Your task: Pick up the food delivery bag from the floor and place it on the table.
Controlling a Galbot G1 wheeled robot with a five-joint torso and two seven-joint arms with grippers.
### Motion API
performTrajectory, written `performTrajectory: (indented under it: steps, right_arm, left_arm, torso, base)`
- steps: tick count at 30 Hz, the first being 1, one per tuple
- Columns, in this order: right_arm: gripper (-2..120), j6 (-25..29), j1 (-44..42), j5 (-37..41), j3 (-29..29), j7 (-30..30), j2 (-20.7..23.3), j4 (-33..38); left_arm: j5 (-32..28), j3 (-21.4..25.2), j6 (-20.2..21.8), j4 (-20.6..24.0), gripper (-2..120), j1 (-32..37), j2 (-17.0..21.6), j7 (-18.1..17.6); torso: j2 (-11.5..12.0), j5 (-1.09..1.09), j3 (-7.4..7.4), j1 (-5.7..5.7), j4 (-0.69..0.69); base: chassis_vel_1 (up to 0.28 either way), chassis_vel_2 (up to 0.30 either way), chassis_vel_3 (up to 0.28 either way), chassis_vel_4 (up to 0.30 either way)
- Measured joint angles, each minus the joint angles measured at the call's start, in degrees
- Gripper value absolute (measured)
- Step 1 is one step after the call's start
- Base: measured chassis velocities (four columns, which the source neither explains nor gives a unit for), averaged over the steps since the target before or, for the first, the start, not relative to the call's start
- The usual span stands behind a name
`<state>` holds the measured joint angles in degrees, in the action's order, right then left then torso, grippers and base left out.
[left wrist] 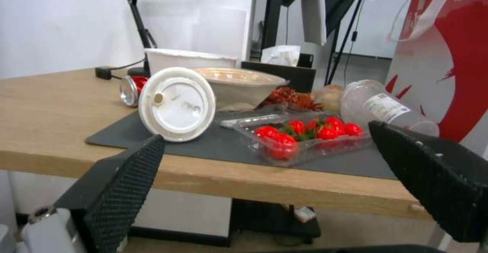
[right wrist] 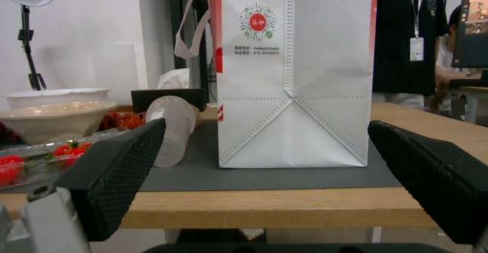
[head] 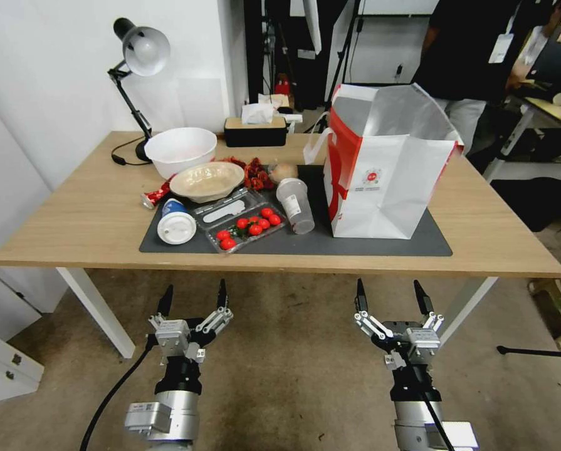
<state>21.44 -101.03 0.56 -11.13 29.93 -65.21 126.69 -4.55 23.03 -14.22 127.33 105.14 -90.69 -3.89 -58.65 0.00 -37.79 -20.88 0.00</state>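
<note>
The white-and-red food delivery bag (head: pixel 387 166) stands upright on the dark grey mat at the right of the light-wood table (head: pixel 79 219), its foil-lined mouth open and a white strap handle hanging at its left. In the right wrist view the bag (right wrist: pixel 295 73) faces me with its round red logo. Both grippers hang below the table's front edge, over the bare floor (head: pixel 293 376). My left gripper (head: pixel 192 297) is open and holds nothing. Open too, my right gripper (head: pixel 390 299) sits in front of the bag, apart from it.
On the mat lie a tipped lidded cup (head: pixel 175 225), a clear box of tomatoes (head: pixel 249 227), a tipped clear cup (head: pixel 294 205) and a beige bowl. A desk lamp (head: pixel 139 56) and a tissue box (head: pixel 255 130) stand at the back. A white table leg (head: pixel 98 310) is at left.
</note>
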Motion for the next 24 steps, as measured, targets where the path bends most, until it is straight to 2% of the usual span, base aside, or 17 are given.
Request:
performTrajectory:
  steps: [24]
  right_arm:
    - [100,0.0,0.0,0.0,-0.1,-0.1,0.0,0.0]
  left_arm:
    - [-0.1,0.0,0.0,0.1,100,0.0,0.0,0.1]
  torso:
    - [0.0,0.0,0.0,0.0,0.0]
  base:
    - [0.0,0.0,0.0,0.0]
